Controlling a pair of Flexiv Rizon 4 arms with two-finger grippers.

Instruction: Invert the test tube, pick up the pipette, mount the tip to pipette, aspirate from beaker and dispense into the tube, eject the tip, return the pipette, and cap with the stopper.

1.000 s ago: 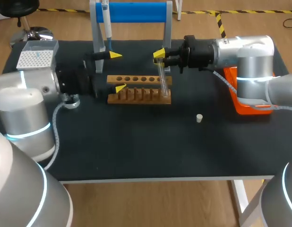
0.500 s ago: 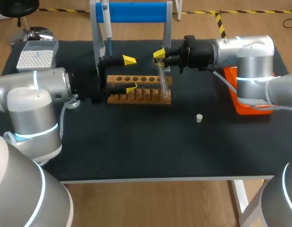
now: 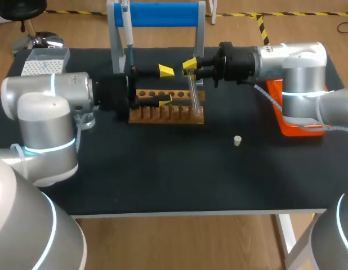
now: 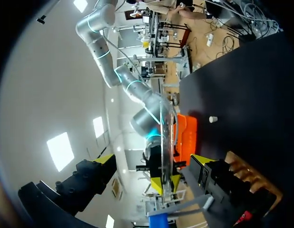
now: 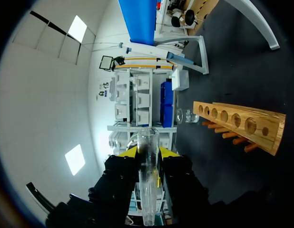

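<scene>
test tube point(image 3: 193, 94) horizontal, axis front-to-back

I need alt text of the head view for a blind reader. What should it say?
The right gripper holds a test tube tilted at one end of a wooden rack, and the open left gripper faces it over the rack. A stopper lies on the black table; a pipette hangs on the blue stand.

wooden rack point(image 3: 174, 115): mid-table | orange tray point(image 3: 277, 115): right side | blue-barred stand point(image 3: 163, 14): behind rack
</scene>
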